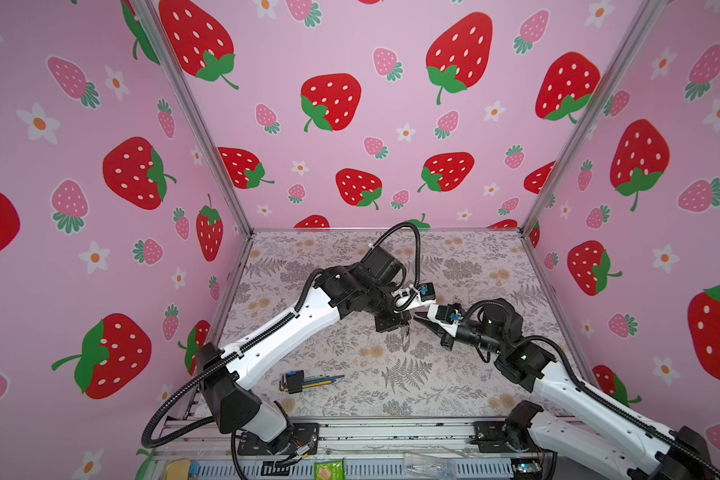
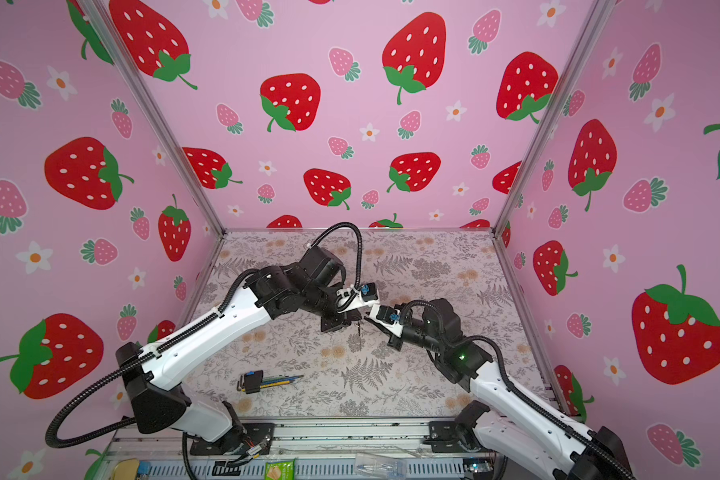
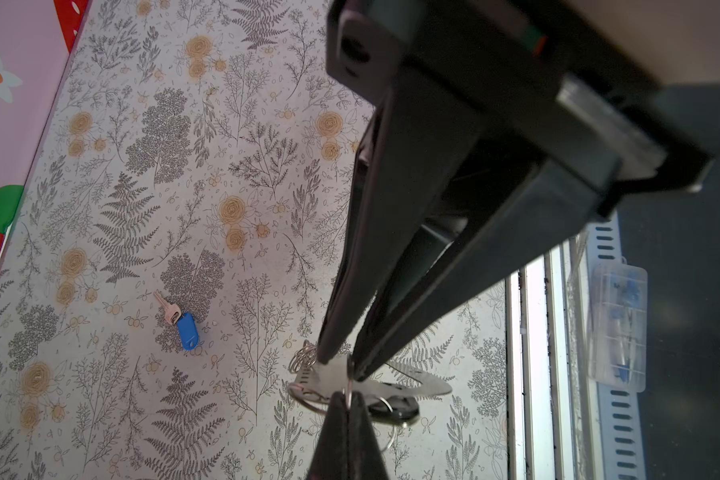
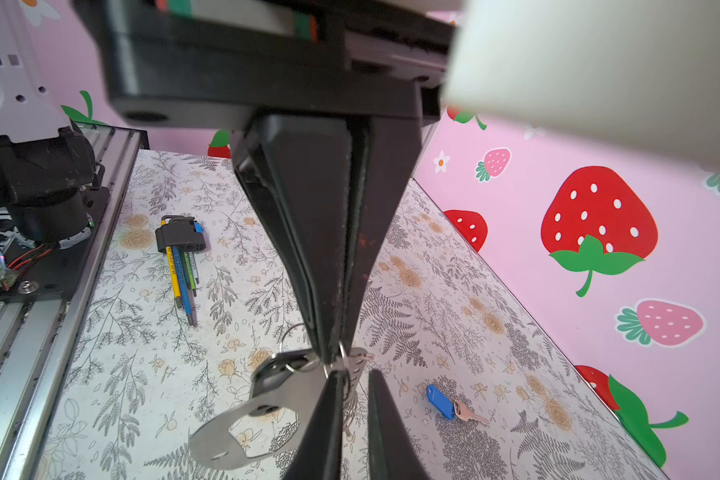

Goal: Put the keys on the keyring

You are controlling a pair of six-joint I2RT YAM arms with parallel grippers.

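The keyring (image 3: 412, 384), a flat grey holder with an oval cut-out (image 4: 225, 432), hangs above the mat at mid-table. My left gripper (image 3: 339, 368) is shut on its ringed edge. My right gripper (image 4: 334, 357) meets it tip to tip, part open around one small metal ring (image 4: 342, 353) of that edge. A black-rimmed oval tag (image 4: 273, 376) dangles from a ring behind the holder; its key is hidden. The blue-tagged key (image 3: 186, 330) lies flat on the mat (image 4: 439, 401), apart from both grippers. In both top views the grippers meet (image 1: 410, 322) (image 2: 360, 321).
A hex-key bundle (image 1: 304, 380) in a black and blue holder lies on the mat near the front left (image 4: 179, 245). Metal rails and a clear plastic box (image 3: 618, 324) run along the front edge. Pink strawberry walls close in three sides.
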